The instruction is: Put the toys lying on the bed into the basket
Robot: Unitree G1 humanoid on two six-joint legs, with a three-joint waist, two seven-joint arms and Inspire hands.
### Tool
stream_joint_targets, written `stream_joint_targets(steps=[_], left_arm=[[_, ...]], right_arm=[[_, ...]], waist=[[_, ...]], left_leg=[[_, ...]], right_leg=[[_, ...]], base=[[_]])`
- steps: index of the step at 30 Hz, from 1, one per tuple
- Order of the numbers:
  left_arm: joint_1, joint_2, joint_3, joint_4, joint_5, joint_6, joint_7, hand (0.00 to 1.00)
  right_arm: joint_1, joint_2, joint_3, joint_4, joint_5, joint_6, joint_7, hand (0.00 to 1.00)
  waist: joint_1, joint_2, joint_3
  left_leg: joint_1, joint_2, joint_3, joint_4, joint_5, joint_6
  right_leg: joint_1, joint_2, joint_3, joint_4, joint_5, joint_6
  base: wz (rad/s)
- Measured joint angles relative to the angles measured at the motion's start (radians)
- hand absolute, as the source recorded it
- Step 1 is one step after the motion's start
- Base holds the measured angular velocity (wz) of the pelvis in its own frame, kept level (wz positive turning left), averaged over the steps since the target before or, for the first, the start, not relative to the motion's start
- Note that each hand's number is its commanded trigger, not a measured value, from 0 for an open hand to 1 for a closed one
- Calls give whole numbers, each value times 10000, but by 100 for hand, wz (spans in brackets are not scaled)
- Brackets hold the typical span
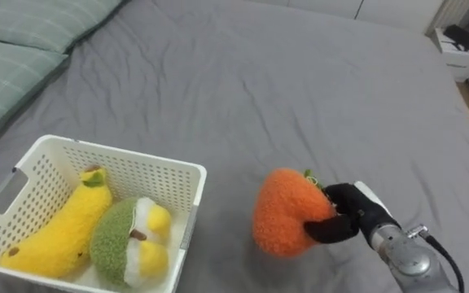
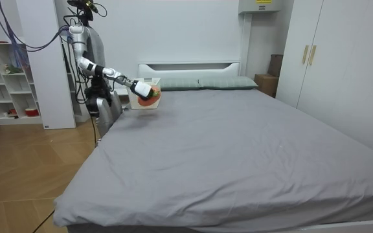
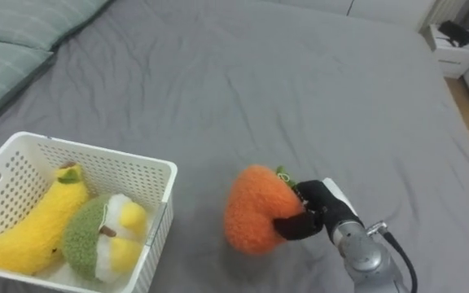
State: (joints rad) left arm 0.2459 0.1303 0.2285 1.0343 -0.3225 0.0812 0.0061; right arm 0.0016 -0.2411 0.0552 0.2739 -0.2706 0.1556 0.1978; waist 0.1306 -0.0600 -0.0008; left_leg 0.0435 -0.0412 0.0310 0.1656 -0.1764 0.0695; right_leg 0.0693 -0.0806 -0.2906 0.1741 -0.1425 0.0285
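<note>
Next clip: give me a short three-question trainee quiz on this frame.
1. True or false: the right hand is shut on the orange toy.
2. What lies in the white basket? A) nothing B) a banana toy and a green toy C) a ball
3. Fill in: the orange toy is on the basket's ___ side.
Key: 1 true; 2 B; 3 right.

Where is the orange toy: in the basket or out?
Out: the right hand grips the orange toy beside the basket.
</note>
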Motion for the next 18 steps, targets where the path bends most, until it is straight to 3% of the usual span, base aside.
stream_joint_targets(steps=[7, 14, 18], left_arm=[[-113, -58, -63, 23, 64, -13, 26, 0], [-29, -44, -176, 36, 71, -191, -3, 0], [-40, -58, -180, 90, 105, -222, -26, 0]], right_arm=[[-253, -17, -148, -2314, 134, -20, -153, 100], [-715, -17, -29, -3158, 874, -24, -346, 100], [-1138, 59, 52, -3721, 845, -23, -306, 100]], waist=[[70, 108, 66], [212, 122, 103], [466, 102, 101]], left_leg=[[39, 12, 3, 8, -1, -2], [-12, 17, -53, 2, -4, -2], [-45, 30, -115, -15, -6, -10]], right_leg=[[45, 83, 121, -11, 3, -1], [5, 79, 51, -11, 3, 0], [5, 83, -64, -30, 2, 0]], base=[[-1], [1], [5]])
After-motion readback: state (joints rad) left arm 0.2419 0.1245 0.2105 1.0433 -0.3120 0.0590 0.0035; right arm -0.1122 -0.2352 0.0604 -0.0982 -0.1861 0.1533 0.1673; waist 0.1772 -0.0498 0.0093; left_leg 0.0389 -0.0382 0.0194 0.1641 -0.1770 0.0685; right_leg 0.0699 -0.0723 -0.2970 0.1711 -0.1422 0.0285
